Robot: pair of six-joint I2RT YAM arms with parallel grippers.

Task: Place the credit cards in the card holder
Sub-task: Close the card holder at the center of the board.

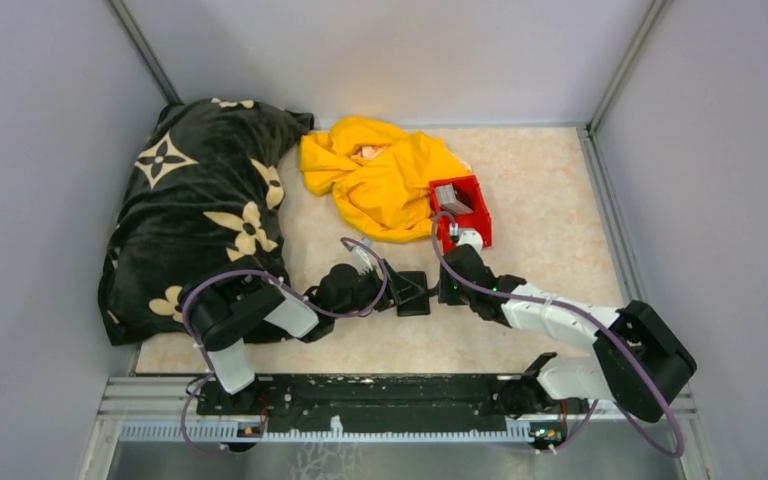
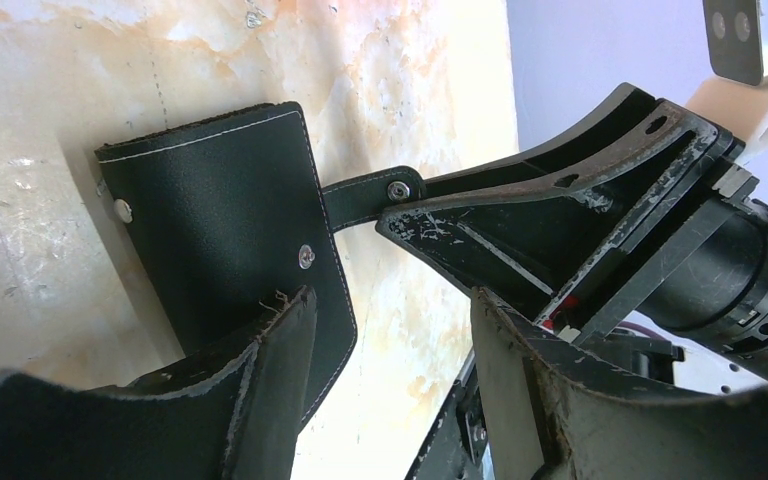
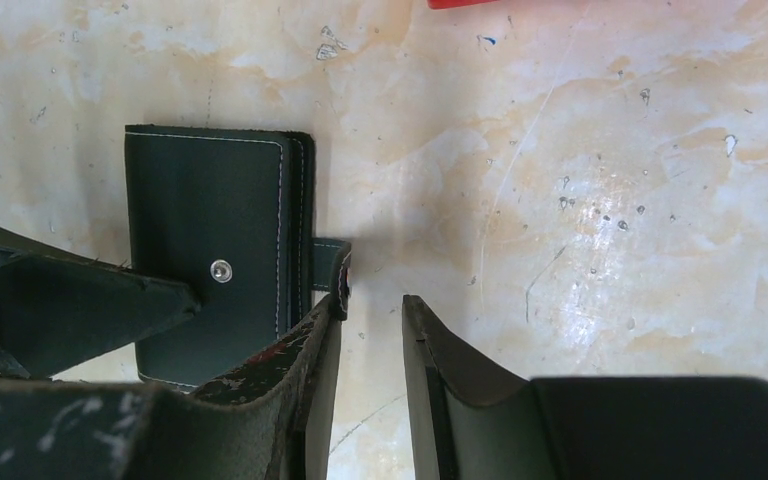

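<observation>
Holder (image 3: pixel 210 215): black, rectangular, white stitching along the edges, metal snap stud on its face; folded shut, flat on the marbled table (image 3: pixel 580 200) between the two grippers. Its tab (image 3: pixel 328 252) sticks out on the right, unsnapped.
Left gripper (image 2: pixel 390 380): jaws apart, one finger (image 2: pixel 270 390) lying over the holder's left part.
Right gripper (image 3: pixel 370 340): jaws apart, a narrow gap; one fingertip (image 3: pixel 325 320) touches the tab.
Cards (image 1: pixel 449 194): grey, in the red bin (image 1: pixel 475 222), beyond the holder, beside a yellow cloth (image 1: pixel 380 180).
</observation>
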